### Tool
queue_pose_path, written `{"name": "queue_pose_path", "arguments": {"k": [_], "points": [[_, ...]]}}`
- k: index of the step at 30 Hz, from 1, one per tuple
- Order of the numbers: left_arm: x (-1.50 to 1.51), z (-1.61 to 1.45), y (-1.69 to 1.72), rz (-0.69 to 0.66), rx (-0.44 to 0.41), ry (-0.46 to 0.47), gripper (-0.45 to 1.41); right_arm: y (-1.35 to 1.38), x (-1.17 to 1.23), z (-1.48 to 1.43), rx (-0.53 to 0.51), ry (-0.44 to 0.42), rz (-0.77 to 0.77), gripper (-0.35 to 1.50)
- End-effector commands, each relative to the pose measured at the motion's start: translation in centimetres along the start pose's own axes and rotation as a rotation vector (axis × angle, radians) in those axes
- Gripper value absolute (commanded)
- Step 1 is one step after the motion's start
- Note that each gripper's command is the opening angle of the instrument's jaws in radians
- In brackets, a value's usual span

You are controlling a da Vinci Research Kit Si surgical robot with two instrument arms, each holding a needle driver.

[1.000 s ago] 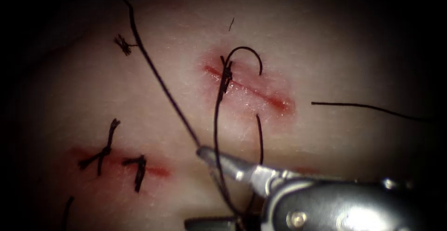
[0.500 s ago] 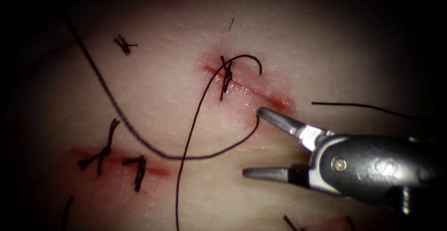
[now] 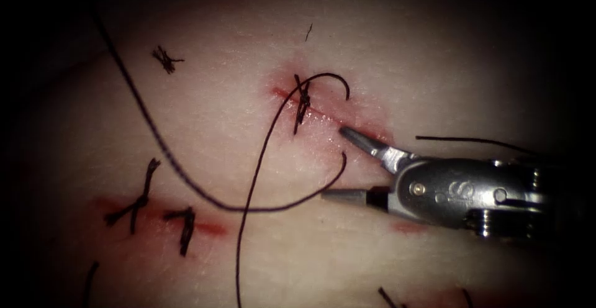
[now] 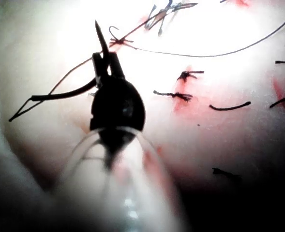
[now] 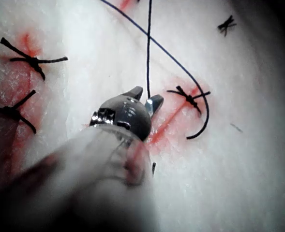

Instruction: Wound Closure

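We see the right tool [image 3: 332, 162] reaching in low from the right, jaws spread and empty over the cut [image 3: 347, 128], straddling the thread [image 3: 261, 153]. The left tool [image 4: 106, 60] clamps the needle [image 4: 101, 37] around its middle, clear of the tissue [image 3: 236, 258].

Second cut [image 3: 214, 227], two stitches [image 3: 138, 202]; knotted scrap [image 3: 165, 59] apart.
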Motion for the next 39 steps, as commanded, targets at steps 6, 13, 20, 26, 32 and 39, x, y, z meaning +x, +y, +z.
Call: {"name": "queue_pose_path", "arguments": {"k": [6, 13, 20, 26, 32, 39], "points": [[-0.04, 0.25, 0.10, 0.004, -0.007, 0.011, -0.45, -0.08, 0.21, -0.03, 0.037, -0.003, 0.006, -0.35], [-0.23, 0.54, 0.15, 0.031, -0.015, -0.007, -0.45, -0.29, 0.74, -0.24, 0.086, 0.000, -0.007, -0.35], [-0.42, 0.73, 0.19, 0.034, -0.032, -0.023, -0.45, -0.70, 1.51, -0.40, 0.162, 0.025, -0.037, -0.35], [-0.52, 0.78, 0.26, 0.021, -0.032, -0.012, -0.45, -1.20, 2.12, -0.38, 0.248, 0.049, -0.069, -0.35], [-0.63, 0.77, 0.26, 0.011, -0.038, -0.027, -0.45, -1.14, 2.23, -0.33, 0.206, 0.103, -0.054, 0.62], [-0.73, 0.75, 0.09, 0.011, -0.041, -0.096, -0.45, -0.65, 1.80, -0.51, 0.015, 0.056, -0.016, 1.41]]}}
